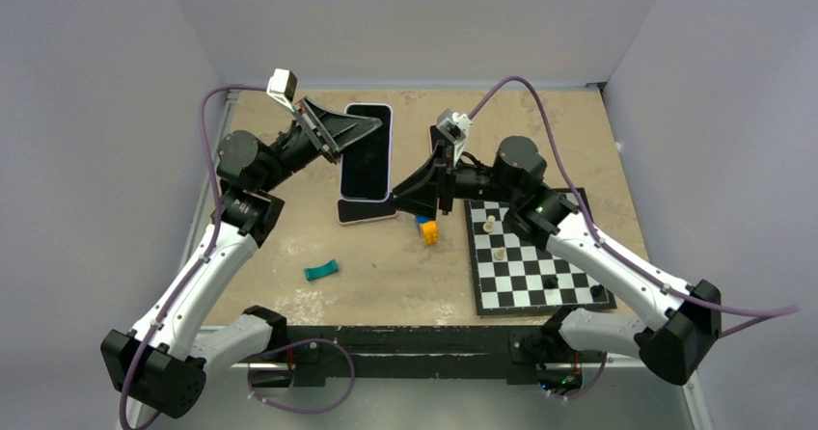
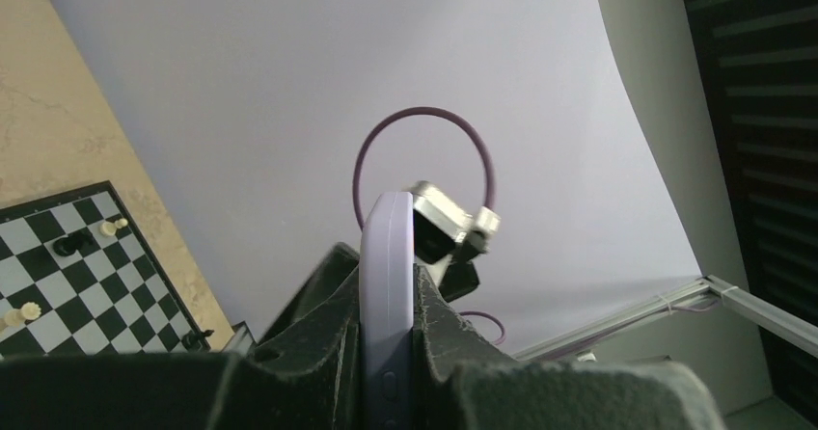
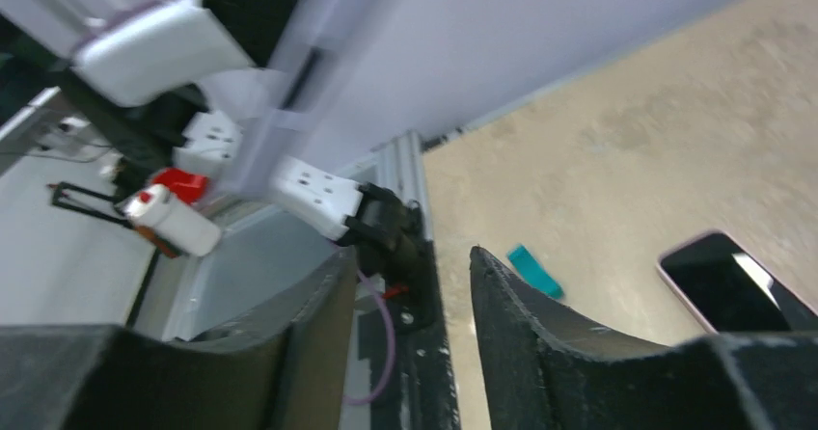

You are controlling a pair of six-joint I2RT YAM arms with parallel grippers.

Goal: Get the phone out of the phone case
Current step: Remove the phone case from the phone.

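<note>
My left gripper [image 1: 338, 137] is shut on the long edge of the lavender phone case [image 1: 368, 150] and holds it raised above the back of the table, dark face up. In the left wrist view the case [image 2: 386, 285] stands edge-on between the two pads. Another phone [image 1: 365, 213], dark screen with a pink rim, lies flat on the table just below the case. It also shows in the right wrist view [image 3: 728, 281]. My right gripper [image 1: 398, 201] hovers by the raised case's lower right corner, open and empty [image 3: 410, 261].
A chessboard [image 1: 569, 285] with a few pieces lies at the right. Small yellow and blue blocks [image 1: 427, 229] sit between it and the other phone. A teal piece [image 1: 321, 270] lies front left. Walls enclose the table's back and sides.
</note>
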